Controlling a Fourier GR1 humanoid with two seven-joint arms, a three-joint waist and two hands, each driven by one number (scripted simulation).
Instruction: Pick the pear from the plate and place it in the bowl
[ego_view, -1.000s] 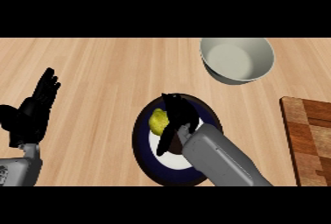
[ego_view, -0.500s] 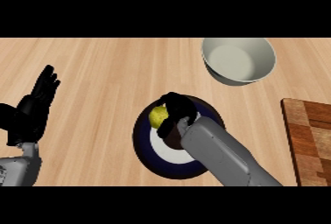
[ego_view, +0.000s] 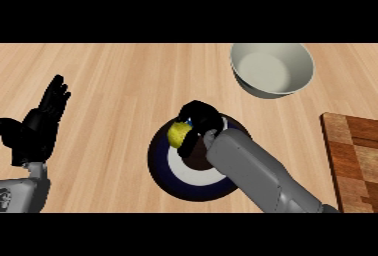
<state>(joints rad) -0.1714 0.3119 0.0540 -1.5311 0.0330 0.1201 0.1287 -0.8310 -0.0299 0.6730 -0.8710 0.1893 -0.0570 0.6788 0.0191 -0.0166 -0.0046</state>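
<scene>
We saw a surface (ego_view: 133, 80) of pale wood with fine straight grain and a smooth, matt finish. The cutting board (ego_view: 354, 155) was darker reddish wood laid in blocks. The bowl (ego_view: 272, 70) looked like smooth, matt off-white ceramic. The plate (ego_view: 166, 170) had a dark blue glazed rim. The pear (ego_view: 177, 134) had smooth yellow skin. Both hands (ego_view: 40, 125) (ego_view: 198, 131) looked like matt black plastic.
</scene>
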